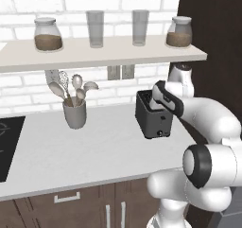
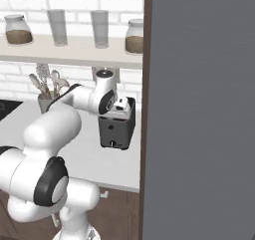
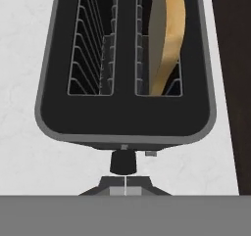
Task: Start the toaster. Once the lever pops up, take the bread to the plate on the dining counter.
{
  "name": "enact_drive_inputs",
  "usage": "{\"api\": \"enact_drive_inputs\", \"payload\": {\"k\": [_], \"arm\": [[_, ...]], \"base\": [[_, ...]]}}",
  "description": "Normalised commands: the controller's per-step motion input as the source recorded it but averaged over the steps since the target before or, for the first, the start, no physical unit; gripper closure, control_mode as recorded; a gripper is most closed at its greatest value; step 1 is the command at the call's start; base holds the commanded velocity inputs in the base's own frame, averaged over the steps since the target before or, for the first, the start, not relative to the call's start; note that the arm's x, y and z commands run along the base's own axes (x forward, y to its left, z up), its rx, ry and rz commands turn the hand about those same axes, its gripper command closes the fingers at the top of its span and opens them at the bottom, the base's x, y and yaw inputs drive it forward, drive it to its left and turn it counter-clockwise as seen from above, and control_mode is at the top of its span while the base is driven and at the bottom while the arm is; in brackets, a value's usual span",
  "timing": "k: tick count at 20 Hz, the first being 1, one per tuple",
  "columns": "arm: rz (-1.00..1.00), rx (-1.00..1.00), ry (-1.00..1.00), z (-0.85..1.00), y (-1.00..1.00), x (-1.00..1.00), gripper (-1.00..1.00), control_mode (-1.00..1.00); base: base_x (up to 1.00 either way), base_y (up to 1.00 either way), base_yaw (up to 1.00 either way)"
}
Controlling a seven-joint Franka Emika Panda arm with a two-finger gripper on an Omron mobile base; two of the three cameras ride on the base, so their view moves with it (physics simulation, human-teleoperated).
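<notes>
Fingers (image 3: 125,190) closed together, holding nothing, poised just above the lever knob of the boxy dark grey toaster (image 3: 125,117) on the grey worktop (image 3: 29,147); thin tan-golden bread slice (image 3: 169,39), at 1 o'clock in the right slot, looks light, crumbly: pinch its top edge gently.

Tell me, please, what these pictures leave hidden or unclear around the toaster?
- Bread: hand view, top cut by the frame edge, bottom sunk in its slot.
- Toaster: left base view, far side covered by the arm.
- End effector: hand view, shut fingertips; contact with the lever knob unclear.
</notes>
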Motion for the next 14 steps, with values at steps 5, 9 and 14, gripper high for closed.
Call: {"api": "enact_drive_inputs", "payload": {"k": [5,9,14], "arm": [[0.0,0.0,-0.01,-0.19,-0.13,0.0,1.0,-1.0],[0.0,0.0,-0.03,-0.2,-0.07,0.0,1.0,-1.0],[0.0,0.0,-0.05,-0.23,0.0,0.0,1.0,-1.0]], "base": [[0.0,0.0,0.0],[0.0,0.0,0.0],[0.0,0.0,0.0]]}}
